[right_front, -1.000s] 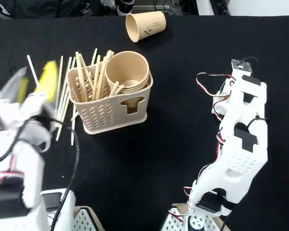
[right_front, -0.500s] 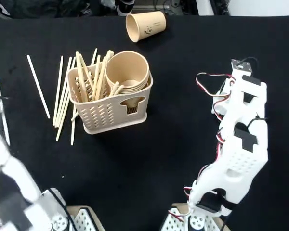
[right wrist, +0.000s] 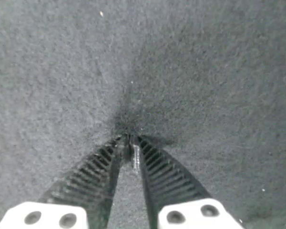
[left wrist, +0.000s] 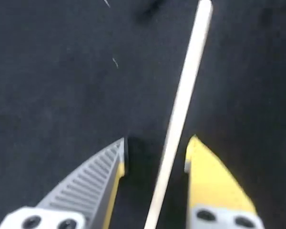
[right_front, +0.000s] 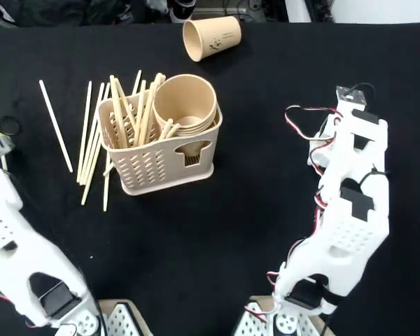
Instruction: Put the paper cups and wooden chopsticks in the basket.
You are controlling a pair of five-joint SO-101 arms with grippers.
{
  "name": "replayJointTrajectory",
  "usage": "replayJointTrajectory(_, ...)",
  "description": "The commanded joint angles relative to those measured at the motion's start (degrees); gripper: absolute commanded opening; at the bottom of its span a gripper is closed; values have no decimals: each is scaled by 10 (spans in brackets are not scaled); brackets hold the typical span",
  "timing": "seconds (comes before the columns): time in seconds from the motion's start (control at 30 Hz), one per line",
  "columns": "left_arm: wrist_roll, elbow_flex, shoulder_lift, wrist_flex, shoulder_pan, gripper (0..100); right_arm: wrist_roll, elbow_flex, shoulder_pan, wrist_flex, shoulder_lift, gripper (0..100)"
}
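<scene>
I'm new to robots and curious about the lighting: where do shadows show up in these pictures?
High view: even light, with the black cloth swallowing shadows around the basket. Right wrist view: a dark shadow pools on the cloth at the tips of the shut right claw. Left wrist view: a dark shadow lies beside the chopstick between the fingers of the open left claw.

A black-covered table [right_front: 217,231] bears a pale basket [right_front: 164,164], standing upright. Just left of the basket lies a loose bundle of wooden chopsticks [right_front: 91,150]. One chopstick [right_front: 55,126] lies farther from the basket (slanted, apart from the bundle). Beyond the basket, a paper cup [right_front: 211,37] lies on its side.
</scene>
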Motion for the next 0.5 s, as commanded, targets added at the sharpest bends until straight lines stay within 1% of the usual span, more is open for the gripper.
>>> replayJointTrajectory(0.0, 6, -130, 62, 76, 7, 171, 1, 3, 1, -2, -14, 12)
replayJointTrajectory(0.07, 9, -201, 89, 137, 7, 107, 1, 3, 1, -2, -14, 12)
replayJointTrajectory(0.13, 8, -272, 109, 197, 7, 22, 1, 3, 1, -2, -14, 12)
replayJointTrajectory(0.2, 11, -340, 120, 269, 7, 40, 1, 3, 1, -2, -14, 12)
replayJointTrajectory(0.23, 11, -375, 122, 305, 8, 27, 1, 3, 1, -2, -14, 12)
replayJointTrajectory(0.37, 11, -538, 123, 470, 34, 29, 1, 3, 1, -2, -14, 12)
replayJointTrajectory(0.4, 13, -569, 122, 468, 38, 28, 1, 3, 1, -2, -14, 12)
replayJointTrajectory(0.47, 43, -600, 105, 467, 41, 28, 1, 3, 1, -2, -14, 12)
